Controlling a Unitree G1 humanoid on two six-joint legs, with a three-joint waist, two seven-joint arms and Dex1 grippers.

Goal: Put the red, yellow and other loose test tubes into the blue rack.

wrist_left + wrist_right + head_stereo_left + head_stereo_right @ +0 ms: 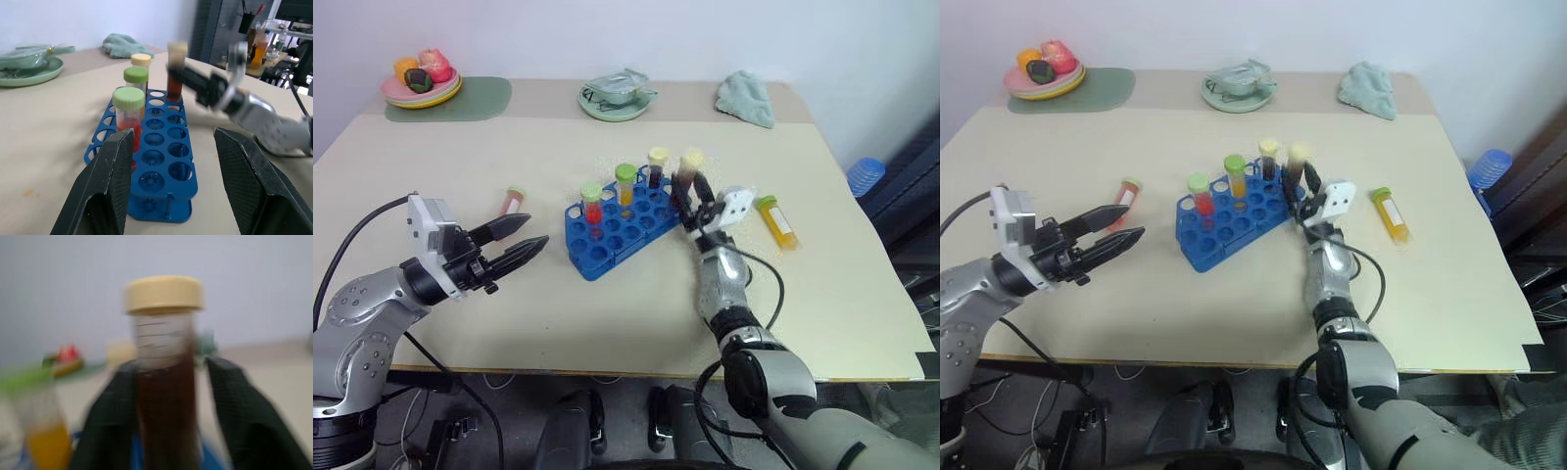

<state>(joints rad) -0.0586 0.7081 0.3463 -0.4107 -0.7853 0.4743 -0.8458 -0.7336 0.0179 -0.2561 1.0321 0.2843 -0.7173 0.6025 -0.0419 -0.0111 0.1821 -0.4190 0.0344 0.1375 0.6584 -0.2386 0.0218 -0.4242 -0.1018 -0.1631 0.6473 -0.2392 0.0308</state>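
Your right gripper [690,196], fingers parted around the upright dark tube [689,168], seats it in the blue rack [625,227]; your left gripper [514,242] waits open, empty.

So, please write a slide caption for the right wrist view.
Right gripper around a cream-capped tube of dark liquid at the blue rack.

Blue rack [617,231], green-capped red tube [592,207].

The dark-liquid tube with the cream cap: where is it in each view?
Left eye: dark tube at the blue rack's right end, by the right gripper.
Right eye: same end.
Left wrist: behind the rack.
Right wrist: centre, between the fingers.
Shared landmark: the rack.
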